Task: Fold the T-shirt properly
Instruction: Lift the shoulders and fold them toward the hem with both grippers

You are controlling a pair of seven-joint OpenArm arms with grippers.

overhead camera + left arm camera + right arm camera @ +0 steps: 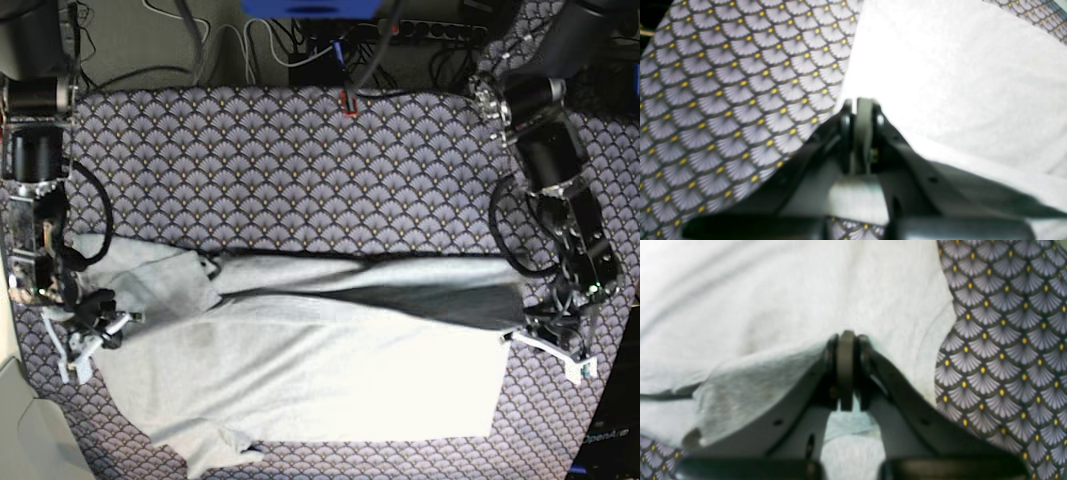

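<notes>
Both black two-fingered hands, left (863, 110) and right (846, 340), clamp edges of the large light heather-grey cotton T-shirt (320, 370), spread across the fan-patterned counter's (300, 160) front, one lengthwise fold begun, sleeves unfolded.

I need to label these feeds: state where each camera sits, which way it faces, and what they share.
Left wrist: on the left arm, looking past the shut left gripper at the T-shirt.
Right wrist: on the right arm, looking past the shut right gripper pinching shirt fabric.
Base: overhead, facing down at both arms.
Shared: shirt and patterned cloth.
</notes>
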